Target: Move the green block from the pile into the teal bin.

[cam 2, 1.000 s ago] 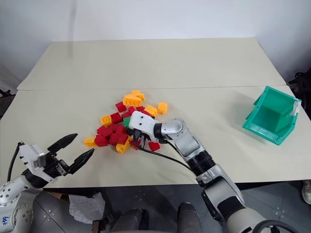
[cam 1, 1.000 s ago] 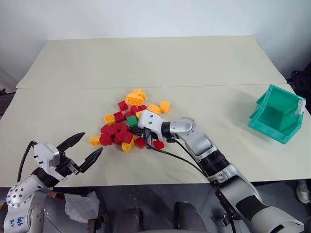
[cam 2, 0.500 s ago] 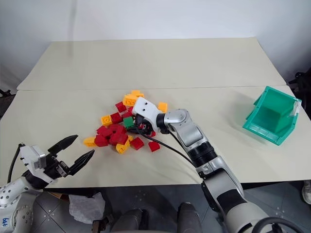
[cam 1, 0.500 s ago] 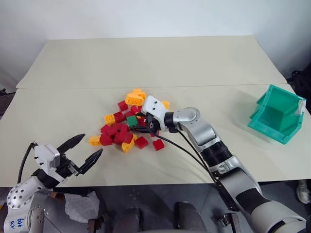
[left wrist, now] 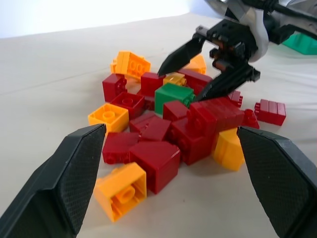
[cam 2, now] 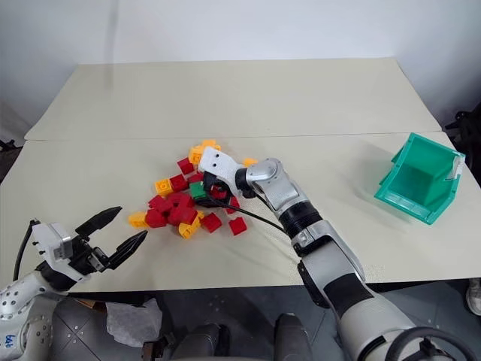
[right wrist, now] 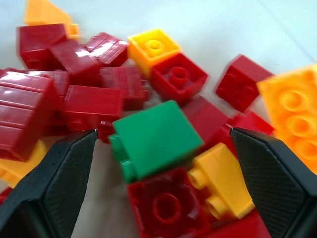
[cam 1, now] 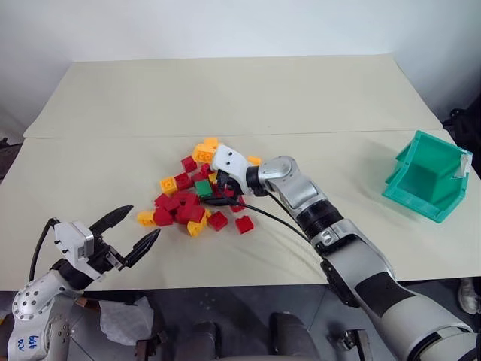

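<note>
A pale beige table (cam 1: 225, 98) takes up most of the scene. It is made of two tops set edge to edge, and the seam (cam 1: 113, 136) between them runs from the left edge to the right edge, somewhat behind the middle. A plain white wall (cam 1: 225, 30) stands behind the far edge. Dark grey floor (cam 1: 240, 304) shows below the near edge, with a crumpled white wad (cam 1: 124, 320) lying under the near left corner. Dark gear (cam 1: 462, 124) sits past the right edge, and a light shoe (cam 1: 470, 295) is near the near right corner.
</note>
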